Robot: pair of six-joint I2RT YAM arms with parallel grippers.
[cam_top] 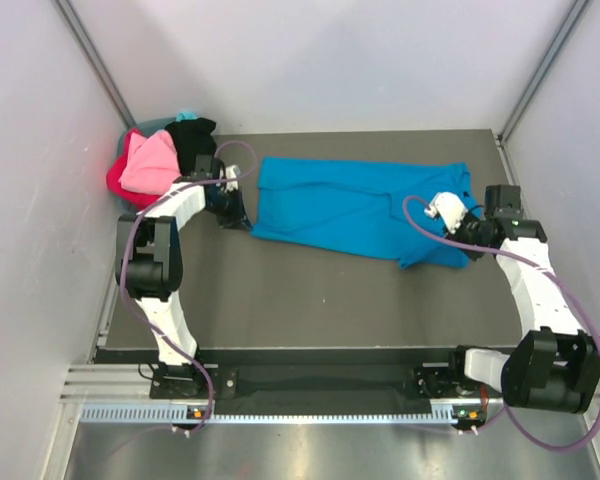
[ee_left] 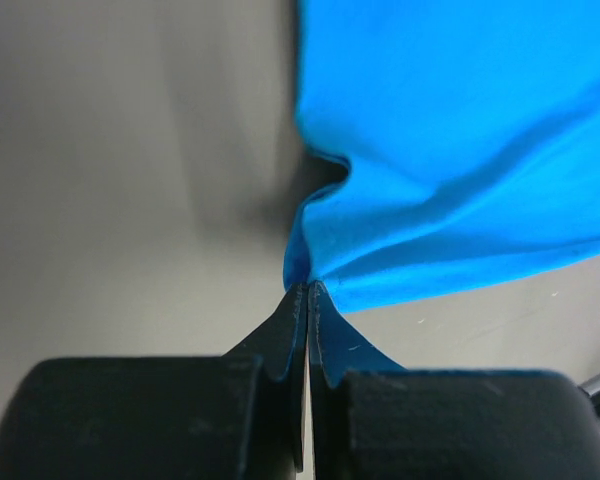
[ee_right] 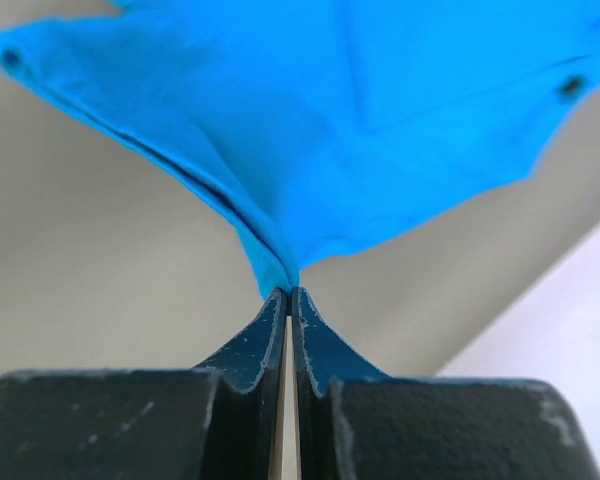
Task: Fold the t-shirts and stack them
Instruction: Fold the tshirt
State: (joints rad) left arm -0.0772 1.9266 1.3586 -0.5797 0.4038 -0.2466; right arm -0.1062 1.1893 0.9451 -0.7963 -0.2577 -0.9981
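Observation:
A bright blue t-shirt [cam_top: 355, 205] lies stretched across the far half of the dark table. My left gripper [cam_top: 242, 218] is shut on its left near corner; in the left wrist view the blue cloth [ee_left: 450, 150] bunches at the closed tips of that gripper [ee_left: 308, 287]. My right gripper [cam_top: 467, 240] is shut on the shirt's right near edge; in the right wrist view the cloth [ee_right: 360, 120] fans out from the pinched tips of the gripper [ee_right: 289, 291]. A pink shirt [cam_top: 150, 163], a red shirt [cam_top: 120, 185] and a black shirt [cam_top: 192, 138] are piled at the far left.
The pile sits in a teal basket [cam_top: 180, 116] in the far-left corner. White walls enclose the table [cam_top: 310, 300] on the left, back and right. A metal rail [cam_top: 310, 410] runs along the near edge by the arm bases.

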